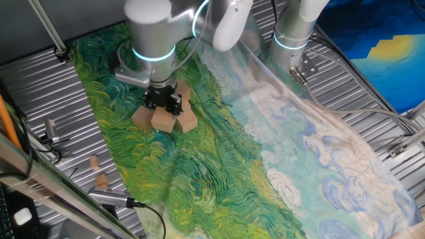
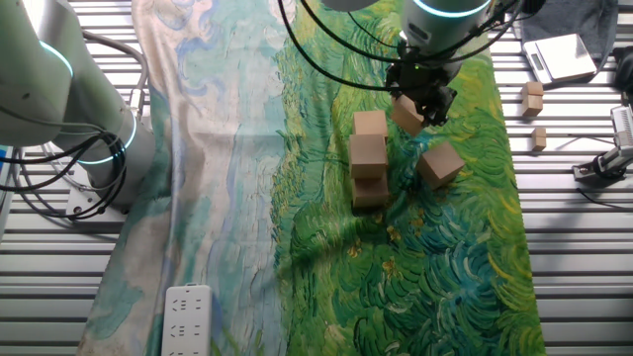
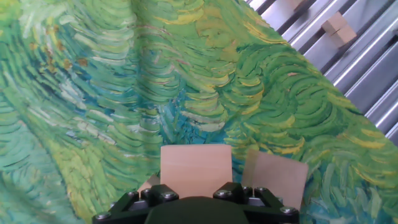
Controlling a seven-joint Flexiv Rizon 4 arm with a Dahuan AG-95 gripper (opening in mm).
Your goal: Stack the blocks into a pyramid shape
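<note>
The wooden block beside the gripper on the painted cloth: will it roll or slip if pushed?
The lone block has flat cube faces, so it would probably slide, not roll. The cloth looks soft and wrinkled, so it may bunch and tip the block.

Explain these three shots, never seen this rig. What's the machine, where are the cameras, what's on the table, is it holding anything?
It is two robot arms, the working one with a two-finger gripper. Two pictures come from fixed cameras on different sides of the table; the third looks along the fingers from the hand. A painted cloth in greens and blues covers the slatted metal table. On it lie plain wooden blocks, some in a row, one apart. The gripper appears shut on a block, held tilted. Two smaller wooden bits sit off the cloth, and a white power strip lies near one edge.
</note>
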